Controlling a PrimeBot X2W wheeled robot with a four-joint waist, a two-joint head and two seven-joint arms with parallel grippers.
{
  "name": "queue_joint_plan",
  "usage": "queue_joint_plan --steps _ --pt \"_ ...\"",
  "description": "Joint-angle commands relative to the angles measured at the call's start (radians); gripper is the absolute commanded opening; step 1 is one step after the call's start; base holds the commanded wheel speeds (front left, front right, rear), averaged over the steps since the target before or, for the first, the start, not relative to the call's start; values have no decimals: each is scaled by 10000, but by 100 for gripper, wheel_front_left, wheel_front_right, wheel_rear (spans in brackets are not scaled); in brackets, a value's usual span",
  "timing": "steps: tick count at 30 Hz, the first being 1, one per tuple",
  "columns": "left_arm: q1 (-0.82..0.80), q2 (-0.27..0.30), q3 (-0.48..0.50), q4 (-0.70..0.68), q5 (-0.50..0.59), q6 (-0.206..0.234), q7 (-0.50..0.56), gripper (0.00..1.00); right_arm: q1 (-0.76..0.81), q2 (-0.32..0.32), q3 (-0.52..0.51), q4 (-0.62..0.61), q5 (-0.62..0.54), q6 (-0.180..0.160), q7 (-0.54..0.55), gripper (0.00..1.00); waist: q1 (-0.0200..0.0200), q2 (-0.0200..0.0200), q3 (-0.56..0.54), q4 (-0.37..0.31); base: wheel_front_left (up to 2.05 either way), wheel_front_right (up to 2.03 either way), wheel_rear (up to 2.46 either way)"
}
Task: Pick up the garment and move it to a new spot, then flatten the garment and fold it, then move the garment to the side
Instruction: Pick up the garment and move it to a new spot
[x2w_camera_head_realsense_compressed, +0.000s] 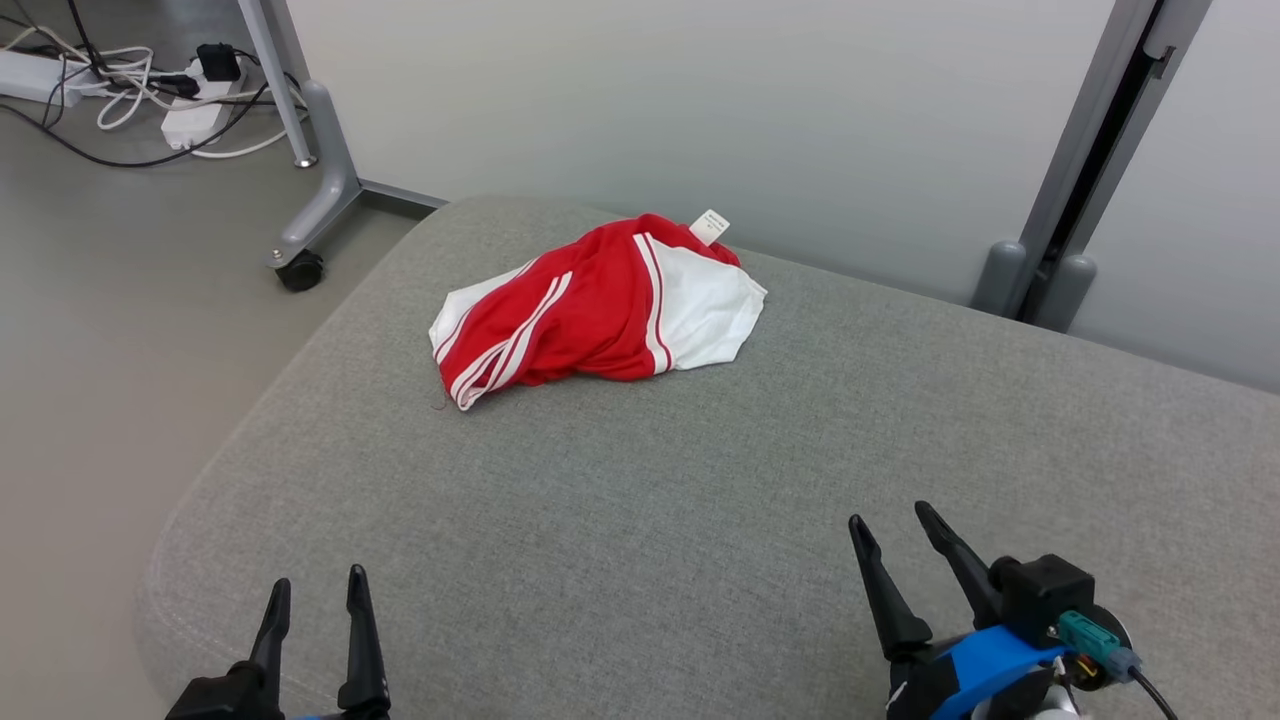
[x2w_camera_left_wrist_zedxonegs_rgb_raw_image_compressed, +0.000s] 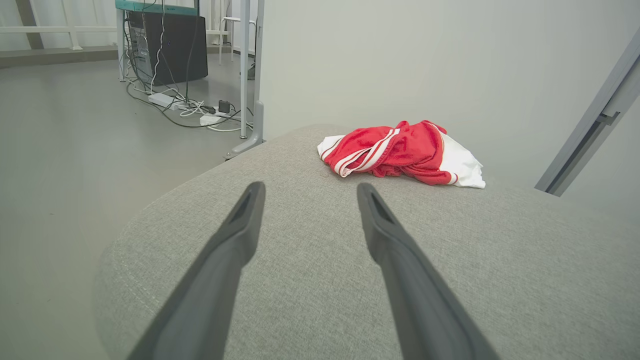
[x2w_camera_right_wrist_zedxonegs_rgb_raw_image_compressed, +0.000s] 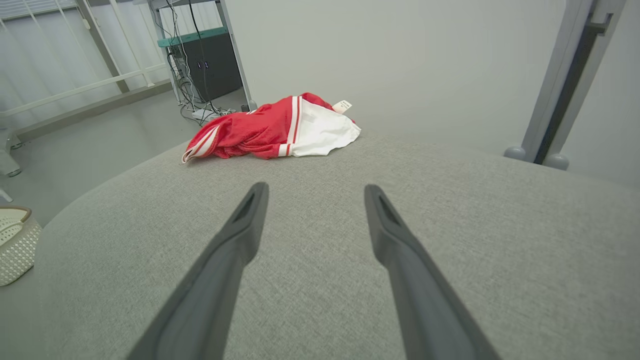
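Garment (x2w_camera_head_realsense_compressed: 600, 305): red cloth with white stripes and a white panel, lying crumpled in a loose heap on the far part of the cushion (x2w_camera_head_realsense_compressed: 700, 480), close to its back edge.
Tag (x2w_camera_head_realsense_compressed: 709, 227): small white label sticking up from the garment's far side, at the cushion's back edge.
Cushion: wide grey woven seat with a rounded left corner; the near half is bare fabric.
Left gripper (x2w_camera_head_realsense_compressed: 320, 577): over the near left corner of the cushion, both fingers spread apart with nothing between them, pointing toward the garment and well apart from it.
Right gripper (x2w_camera_head_realsense_compressed: 890, 514): over the near right part of the cushion, fingers likewise spread and holding nothing, well apart from the garment.
Wall (x2w_camera_head_realsense_compressed: 700, 100): pale panel standing just behind the cushion's back edge.
Frame foot (x2w_camera_head_realsense_compressed: 300, 270): grey leg on a dark castor, on the floor (x2w_camera_head_realsense_compressed: 100, 300) beyond the cushion's far left corner.
Power strips (x2w_camera_head_realsense_compressed: 190, 110): white, with tangled cables, on the floor farther behind the cushion's left side.
Basket (x2w_camera_right_wrist_zedxonegs_rgb_raw_image_compressed: 17, 245): cream, perforated, on the floor off the cushion's left side as the right wrist view shows it.
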Motion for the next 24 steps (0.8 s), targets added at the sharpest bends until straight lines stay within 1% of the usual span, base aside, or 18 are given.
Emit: queue_joint_plan --steps 1,3,7,10,13,16,19,20,22,24 --pt "42 -27 44 -153 -40 84 -23 100 -214 -20 78 -69 -63 1 73 100 0 0 138 5 0 0 0" --pt "-58 -34 147 -362 -76 115 -28 100 -398 -22 79 -199 -170 1 153 100 0 0 284 -66 0 0 0" --pt "-381 11 436 -1499 10 498 -34 100 -720 -22 -144 -541 -503 1 330 100 0 0 819 -292 0 0 0" --pt "-1014 458 849 -2544 -29 532 128 100 -993 -20 -371 -845 -776 1 524 100 0 0 1344 -485 0 0 0" --pt "-2090 1100 1398 -3503 -171 555 705 100 -1260 -23 -515 -1220 -1121 1 748 100 0 0 1992 -762 0 0 0" --pt "-3575 2022 1781 -3608 -133 353 1471 100 -1603 -23 -606 -1586 -1392 1 964 100 0 0 2643 -1136 0 0 0" --pt "-5232 2728 1855 -2915 -467 -98 2269 100 -1973 -23 -560 -1917 -1605 1 1159 100 0 0 3276 -1598 0 0 0" --pt "-5232 2728 1855 -2915 -467 -98 2269 100 -1973 -23 -560 -1917 -1605 1 1159 100 0 0 3276 -1598 0 0 0" --pt "-6189 3016 1781 -2133 -784 -487 2794 100 -2205 -23 -448 -2120 -1711 1 1322 100 0 0 3678 -1931 0 0 0" --pt "-7109 3160 1634 -1284 -983 -754 3221 100 -2477 -23 -334 -2315 -1880 1 1469 100 0 0 4075 -2255 0 0 0"
